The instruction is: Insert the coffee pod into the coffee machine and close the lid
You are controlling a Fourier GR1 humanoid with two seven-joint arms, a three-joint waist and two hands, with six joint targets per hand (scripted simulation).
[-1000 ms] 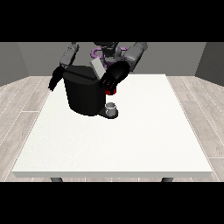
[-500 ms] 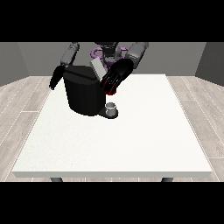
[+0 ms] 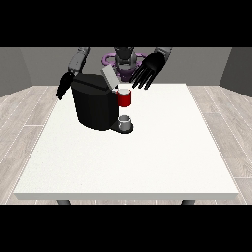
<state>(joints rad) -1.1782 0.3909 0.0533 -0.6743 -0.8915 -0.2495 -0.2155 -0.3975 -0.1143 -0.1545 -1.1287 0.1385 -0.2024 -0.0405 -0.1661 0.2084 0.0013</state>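
Note:
The black coffee machine (image 3: 93,106) stands at the table's back left, its grey lid (image 3: 109,77) tilted up and open. A red thing at the machine (image 3: 125,99) shows on its front, under the lid. A small grey thing (image 3: 126,121) sits on the machine's base below it; I cannot tell it for the pod. The hand at the view's right (image 3: 147,72) hovers above and to the right of the red thing, fingers spread and holding nothing. The hand at the view's left (image 3: 63,87) hangs beside the machine's left side, fingers pointing down.
The white table (image 3: 147,157) stretches from the machine towards the camera. The robot's torso (image 3: 124,59) stands behind the far edge. Wooden floor surrounds the table.
The hand at the view's right has lifted up and to the right, away from the machine's front, uncovering the red thing and the raised lid. The other hand has hardly moved.

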